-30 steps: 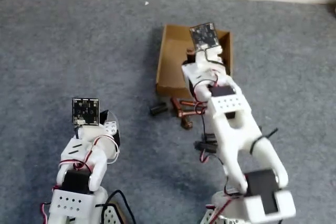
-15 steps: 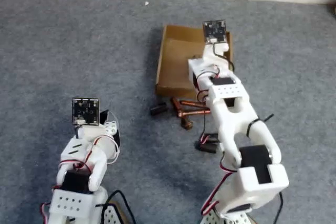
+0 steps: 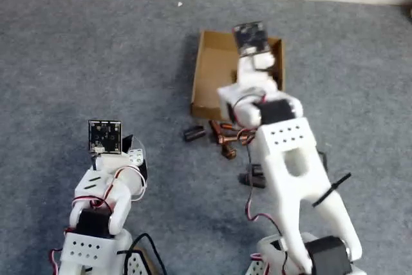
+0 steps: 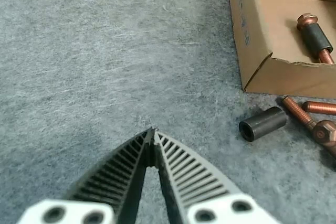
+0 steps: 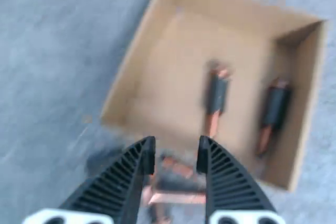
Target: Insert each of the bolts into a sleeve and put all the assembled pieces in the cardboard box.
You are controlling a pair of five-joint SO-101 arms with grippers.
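The jaws of the right arm (image 3: 290, 152) were held apart with nothing between them, above the near wall of the cardboard box (image 4: 247, 40) and the loose copper bolts (image 4: 298, 111) lying just outside it. The jaws of the left arm (image 3: 106, 191) were closed together on nothing, low over the grey carpet (image 3: 96, 49), well to the left of the box and nearer. Inside the box two assembled pieces (image 5: 217, 95) were seen, lying side by side towards its right wall. Just near of the box a loose black sleeve (image 4: 262, 123) lay on its side, with the bolts just to its right; further dark pieces (image 3: 254, 176), probably sleeves, lay nearer again beside the right arm. The step in hand was judged to be the picking of a bolt. It would best be taken across the shank close to the head, so that the threaded end would be left free for the sleeve. As the bolts lay close together, one at the edge of the cluster should be chosen, and the box wall avoided on the descent.
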